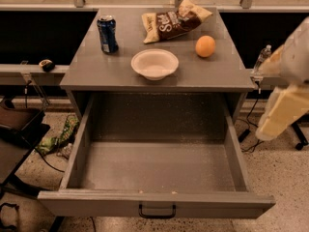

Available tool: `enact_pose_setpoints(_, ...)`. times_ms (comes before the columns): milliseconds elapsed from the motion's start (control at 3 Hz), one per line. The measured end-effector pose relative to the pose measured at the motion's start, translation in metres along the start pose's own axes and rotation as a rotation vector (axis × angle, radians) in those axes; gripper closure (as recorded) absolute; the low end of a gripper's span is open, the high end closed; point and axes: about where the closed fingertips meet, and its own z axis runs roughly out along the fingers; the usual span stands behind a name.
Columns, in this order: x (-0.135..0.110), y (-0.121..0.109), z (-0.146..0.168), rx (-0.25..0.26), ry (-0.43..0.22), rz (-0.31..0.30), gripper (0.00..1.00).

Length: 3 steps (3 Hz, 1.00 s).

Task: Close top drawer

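The top drawer (154,204) is a wide, deep grey drawer pulled far out of the grey cabinet, and its inside is empty. Its flat front faces me at the bottom of the camera view, with a small black loop handle (157,211) at centre. My gripper (270,124) is at the end of the cream-white arm at the right edge. It hangs beside the drawer's right wall, apart from it and well away from the handle.
On the cabinet top (91,71) stand a blue can (107,34), a white bowl (154,63), a chip bag (174,21) and an orange (205,46). Cables and clutter lie on the floor at left (58,139). A chair base (299,137) is at right.
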Motion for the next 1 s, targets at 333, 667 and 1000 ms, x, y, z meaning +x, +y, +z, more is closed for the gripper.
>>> enact_pose_setpoints(333,0.007,0.038,0.013,0.073,-0.022,0.083,0.41)
enact_pose_setpoints(667,0.014,0.076,0.034,0.132,-0.045,0.142,0.64)
enact_pose_setpoints(1000,0.023,0.118,0.074,0.136,-0.053,0.176,0.88)
